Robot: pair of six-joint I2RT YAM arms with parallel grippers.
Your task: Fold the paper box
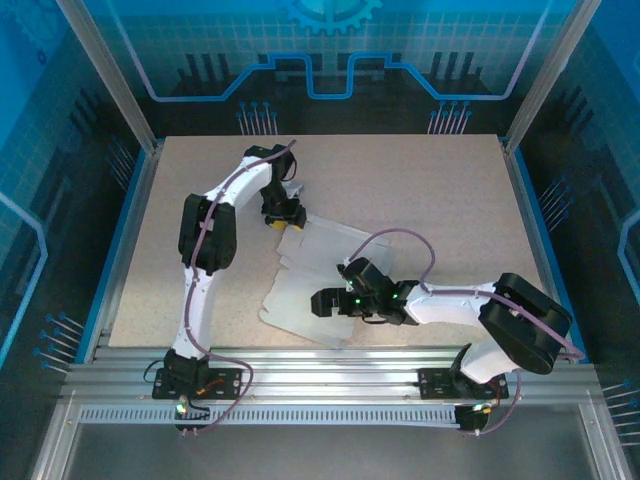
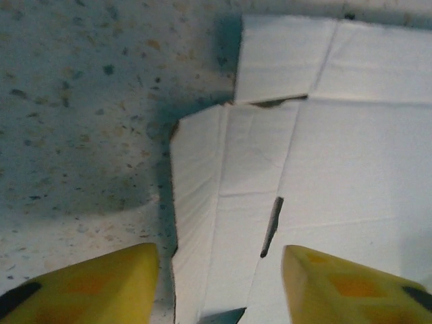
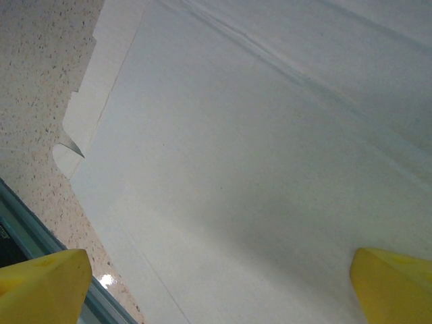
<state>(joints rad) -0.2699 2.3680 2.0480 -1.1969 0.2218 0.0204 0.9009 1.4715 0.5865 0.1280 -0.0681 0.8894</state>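
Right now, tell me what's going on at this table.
Two robot arms are working on a paper box, a flat cut sheet lying white side up on the table, not yet folded. The left gripper is down at the sheet's far left corner, jaws apart, one over the table and one over a side flap. The right gripper hovers low over the near part, jaws wide open. Neither holds anything.

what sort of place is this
Probably a robot lab cell: left arm and right arm bolted to a metal rail, a speckled table fenced by metal posts, a flat paper box lying on it.
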